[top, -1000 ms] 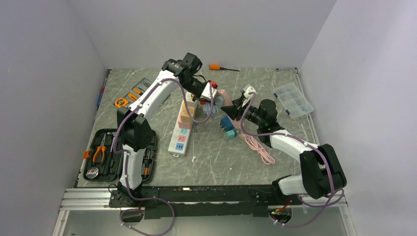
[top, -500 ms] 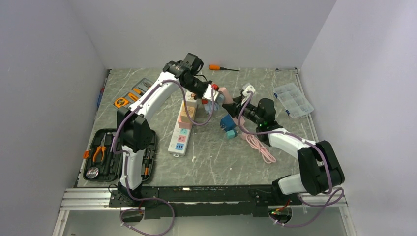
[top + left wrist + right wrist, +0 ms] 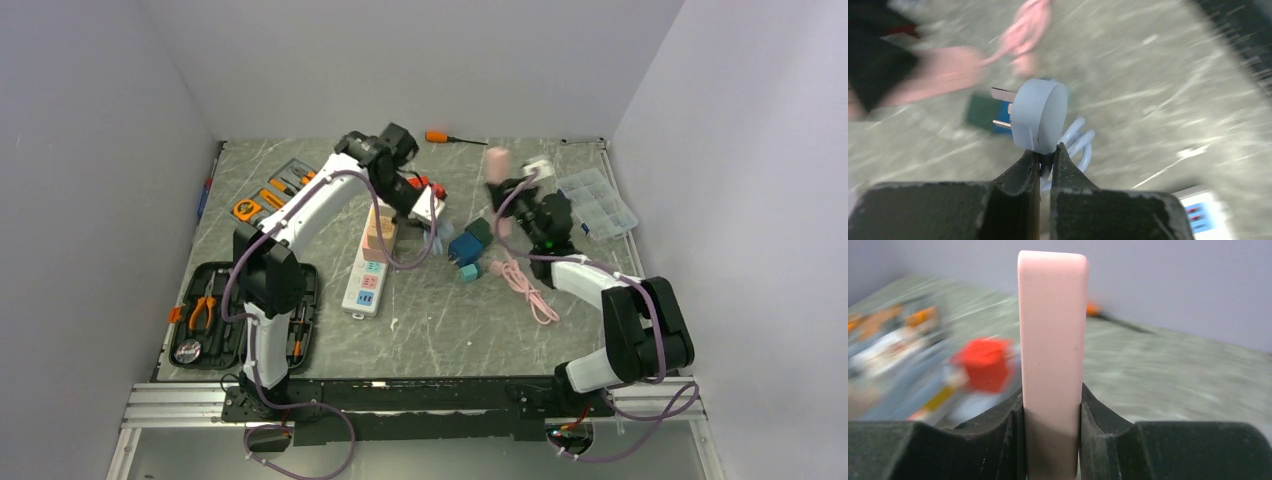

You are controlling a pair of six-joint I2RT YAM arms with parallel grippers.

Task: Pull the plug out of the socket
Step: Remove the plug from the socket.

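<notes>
L pincer nips light, slick blue plug by its rim, prongs bare; gripping across the body looks safer. R pincer clamps rigid pink socket.

Top external: fixed, high, behind arm bases, looks down and forward over whole grey marbled table to back wall; widest view.
Left wrist: very near, looks along own black fingers past pale blue round plug down onto blurred tabletop.
Right wrist: very near, nearly level, faces back wall; pink flat block fills centre.
Shared: right wrist + top both catch block, orange-handled screwdriver; left wrist + top both catch dark green and blue cubes.
</notes>
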